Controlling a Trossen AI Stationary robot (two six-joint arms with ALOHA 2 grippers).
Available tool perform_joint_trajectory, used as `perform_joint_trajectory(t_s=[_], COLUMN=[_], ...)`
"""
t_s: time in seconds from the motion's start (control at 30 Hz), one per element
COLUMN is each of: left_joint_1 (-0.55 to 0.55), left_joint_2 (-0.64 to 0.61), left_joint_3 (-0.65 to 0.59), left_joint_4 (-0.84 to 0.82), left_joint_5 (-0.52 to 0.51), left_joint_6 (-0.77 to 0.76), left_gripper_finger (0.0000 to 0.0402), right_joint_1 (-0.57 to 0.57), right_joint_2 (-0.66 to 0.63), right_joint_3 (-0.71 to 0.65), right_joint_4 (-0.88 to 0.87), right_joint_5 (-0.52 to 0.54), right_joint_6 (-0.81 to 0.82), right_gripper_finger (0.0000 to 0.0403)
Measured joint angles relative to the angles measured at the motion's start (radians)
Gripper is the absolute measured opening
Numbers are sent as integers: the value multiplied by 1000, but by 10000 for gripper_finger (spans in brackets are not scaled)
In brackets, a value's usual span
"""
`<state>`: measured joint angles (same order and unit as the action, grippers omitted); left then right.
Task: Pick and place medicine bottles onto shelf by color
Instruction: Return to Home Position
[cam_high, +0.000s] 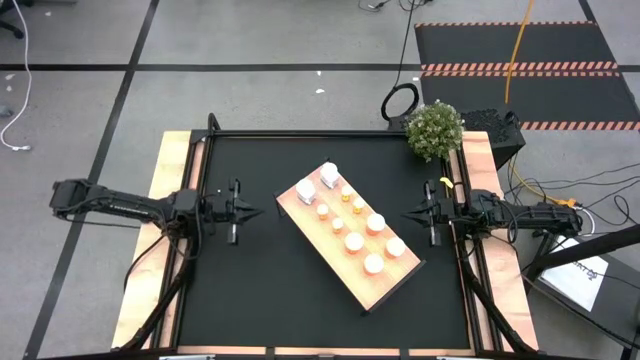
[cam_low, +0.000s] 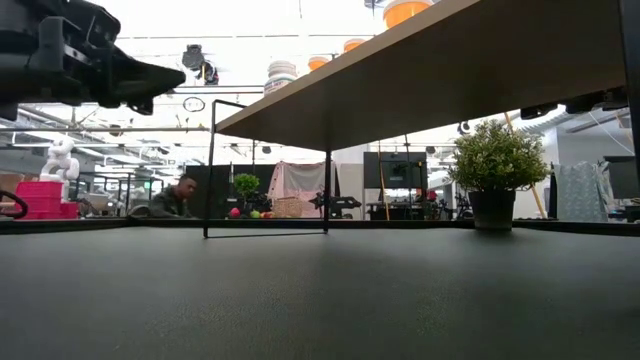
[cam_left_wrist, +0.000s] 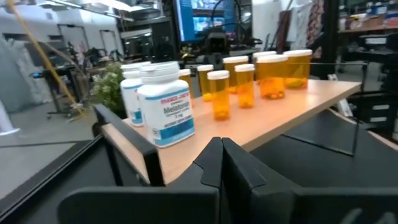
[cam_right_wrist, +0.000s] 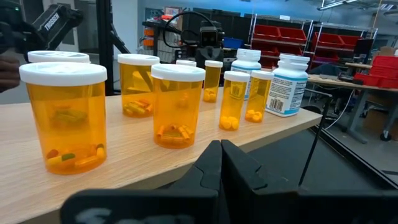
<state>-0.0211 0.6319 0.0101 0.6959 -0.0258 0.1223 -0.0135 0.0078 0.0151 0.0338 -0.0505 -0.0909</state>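
The shelf (cam_high: 385, 290), a pale wood board on thin black legs (cam_low: 210, 170), stands slantwise in the middle of the black mat. On its top stand the medicine bottles: two white ones (cam_high: 305, 190) at its far left end, and several orange ones with white caps (cam_high: 354, 241) along the rest. My left gripper (cam_high: 255, 211) is shut and hovers level to the left of the shelf, pointing at the white bottles (cam_left_wrist: 165, 102). My right gripper (cam_high: 408, 213) is shut and hovers level to the shelf's right, facing the large orange bottles (cam_right_wrist: 66, 115). Neither gripper holds anything.
A potted plant (cam_high: 435, 130) stands at the table's far right corner. The mat (cam_high: 250, 290) lies bare near the front and on both sides of the shelf. In the low view a person (cam_low: 175, 197) sits in the room beyond the table.
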Motion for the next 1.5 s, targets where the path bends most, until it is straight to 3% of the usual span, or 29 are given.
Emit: perform_joint_trajectory(t_s=[0.23, 1.5], left_joint_1=[20, 21], left_joint_2=[-59, -596], left_joint_3=[1, 1], left_joint_4=[-91, -667], left_joint_5=[114, 145], left_joint_6=[-20, -2], left_gripper_finger=[3, 5], right_joint_1=[0, 0], right_joint_2=[0, 0], right_joint_3=[0, 0], right_joint_4=[0, 0], right_joint_5=[0, 0], right_joint_6=[0, 0], right_gripper_finger=[0, 0])
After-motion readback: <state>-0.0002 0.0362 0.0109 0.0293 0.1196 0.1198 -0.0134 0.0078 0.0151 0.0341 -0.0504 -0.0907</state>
